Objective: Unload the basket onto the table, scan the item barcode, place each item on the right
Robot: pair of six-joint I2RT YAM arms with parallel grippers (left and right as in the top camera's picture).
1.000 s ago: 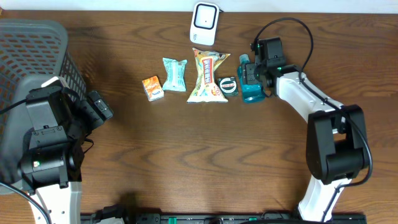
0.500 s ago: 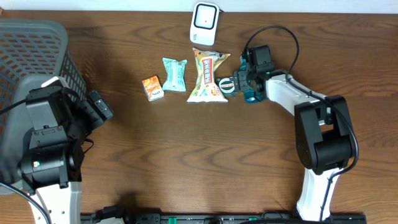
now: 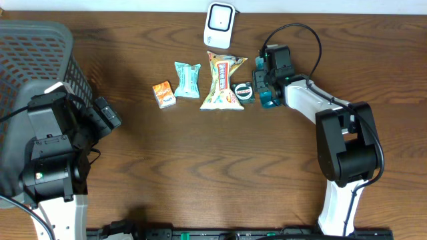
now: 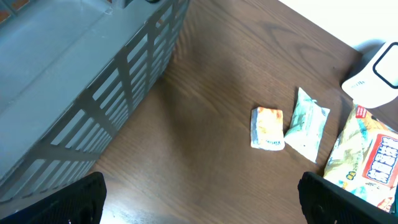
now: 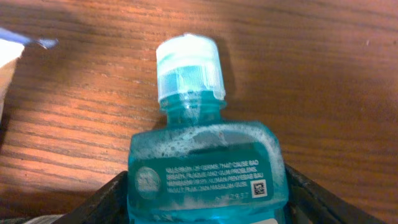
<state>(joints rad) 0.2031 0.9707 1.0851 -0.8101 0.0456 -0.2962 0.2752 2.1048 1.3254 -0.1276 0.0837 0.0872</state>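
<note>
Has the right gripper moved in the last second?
Yes. The right gripper has shifted left, toward the white barcode scanner, above the teal plastic mouthwash bottle.

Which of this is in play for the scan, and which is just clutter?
In play: mouthwash bottle, right gripper with jaws on it, white scanner.
Clutter: snack bag, teal packet, orange packet, dark green box, grey basket.

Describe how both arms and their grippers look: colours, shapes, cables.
Both arms pair smooth white links with bulky black joint housings. The right arm carries a thin black cable looping by its wrist; the left arm shows a small green light. The left gripper and right gripper have black fingers.
</note>
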